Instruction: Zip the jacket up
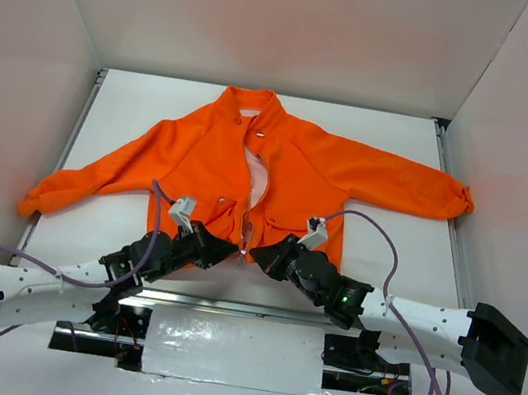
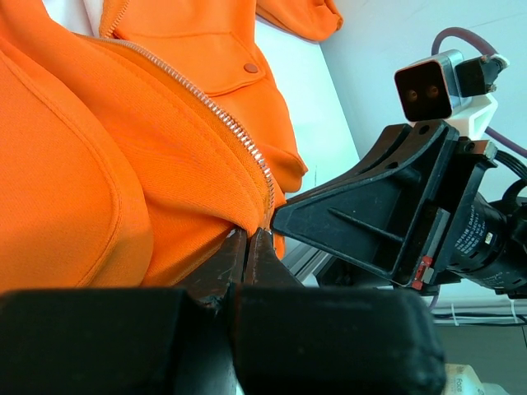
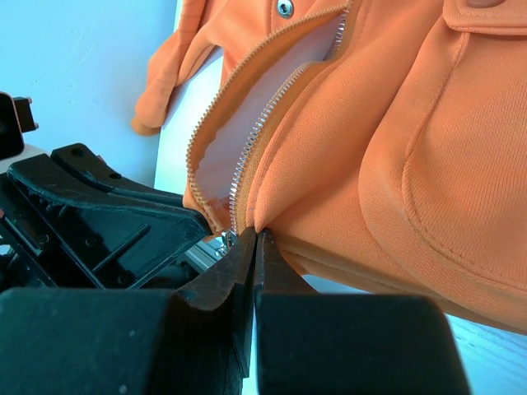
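The bright orange jacket (image 1: 248,170) lies flat on the white table, collar at the far side, front open with pale lining showing along the centre zipper (image 1: 248,220). My left gripper (image 1: 222,249) is shut on the jacket's bottom hem at the left zipper edge; the wrist view shows its jaws pinching the orange fabric (image 2: 247,220) below the zipper teeth (image 2: 216,111). My right gripper (image 1: 264,256) is shut on the hem of the right front panel; its wrist view shows the fold of fabric (image 3: 263,216) between closed jaws beside the zipper teeth (image 3: 251,156). The two grippers nearly touch.
White walls enclose the table on three sides. A metal rail (image 1: 255,310) and a white taped plate (image 1: 233,350) lie at the near edge between the arm bases. Purple cables (image 1: 380,232) loop off both wrists. The sleeves (image 1: 418,188) spread left and right.
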